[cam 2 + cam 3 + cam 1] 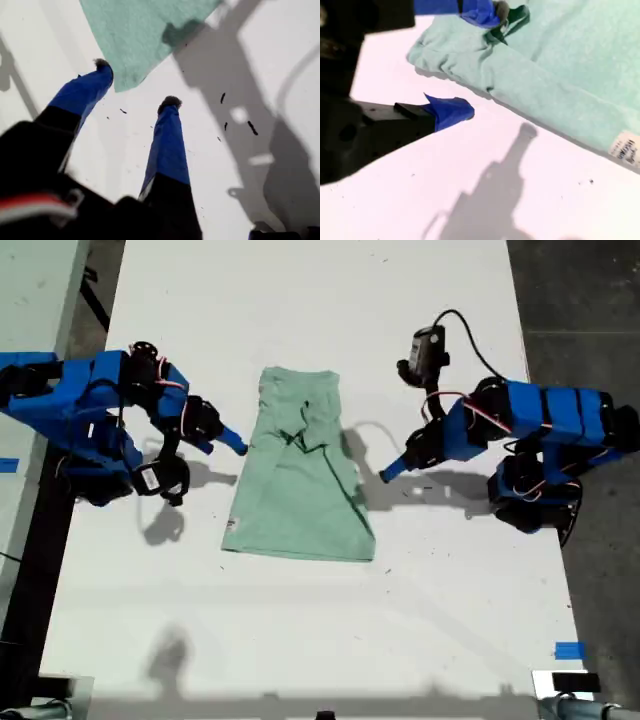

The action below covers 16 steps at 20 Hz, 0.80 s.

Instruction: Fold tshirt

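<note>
Exterior view: my first claw (385, 475) comes in from that view's right, and its tip hangs just beside the right edge of the tshirt (300, 490). In the first wrist view the claw (136, 84) is released, its two blue fingers spread well apart with a corner of the tshirt and bare bench (45, 55) between them. One fingertip (102, 65) sits right at a corner of the tshirt (145, 35). I cannot tell whether it touches the cloth. It holds nothing.

My second claw (240, 448) reaches in from the exterior view's left to the tshirt's left edge. The second wrist view shows this claw (479, 61) released too, and wide. One fingertip (490, 12) is over a rumpled fold of the tshirt (560, 75), and the other hangs well above the bench just beside the hem. Nothing is pinched. A small white label (624, 149) shows at the cloth's edge.

I count one tshirt, two arms and two claws. The tshirt lies in the middle of the white bench (300, 300), partly folded into a long shape with a creased flap across its upper half. Both arms (90, 400) are bent at the elbow, and their forearms slope down toward the cloth from opposite sides.
</note>
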Motion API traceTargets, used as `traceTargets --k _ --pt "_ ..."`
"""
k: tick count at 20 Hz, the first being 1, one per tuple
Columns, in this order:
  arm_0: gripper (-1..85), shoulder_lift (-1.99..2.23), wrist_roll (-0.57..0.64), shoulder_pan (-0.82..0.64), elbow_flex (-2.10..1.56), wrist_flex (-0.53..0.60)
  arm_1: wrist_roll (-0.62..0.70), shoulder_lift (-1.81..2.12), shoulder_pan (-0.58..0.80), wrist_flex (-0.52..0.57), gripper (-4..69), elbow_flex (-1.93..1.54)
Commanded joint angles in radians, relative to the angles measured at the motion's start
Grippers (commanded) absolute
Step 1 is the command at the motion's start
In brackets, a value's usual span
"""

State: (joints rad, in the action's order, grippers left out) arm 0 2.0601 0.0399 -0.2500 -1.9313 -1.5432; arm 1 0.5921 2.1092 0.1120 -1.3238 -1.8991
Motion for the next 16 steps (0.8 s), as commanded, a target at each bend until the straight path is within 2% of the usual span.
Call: traceTargets --k 1,4,10,13,16 --pt "25.3 0.12 -0.11 0.097 -0.037 0.018 -0.049 -0.071 -0.055 -0.029 29.3 0.117" --pt "25.0 0.143 -0.173 0.167 -0.067 0.02 -0.13 -0.176 -0.127 -0.063 33.0 0.204" --pt "23.7 0.13 -0.207 0.235 -0.077 0.049 -0.304 -0.376 -0.253 -0.101 34.2 0.328" --pt "23.6 0.13 -0.212 0.244 -0.077 0.055 -0.33 -0.491 -0.264 -0.04 32.3 0.308" --pt "23.3 0.13 -0.212 0.256 -0.075 0.054 -0.341 -0.594 -0.262 0.086 26.7 0.253"
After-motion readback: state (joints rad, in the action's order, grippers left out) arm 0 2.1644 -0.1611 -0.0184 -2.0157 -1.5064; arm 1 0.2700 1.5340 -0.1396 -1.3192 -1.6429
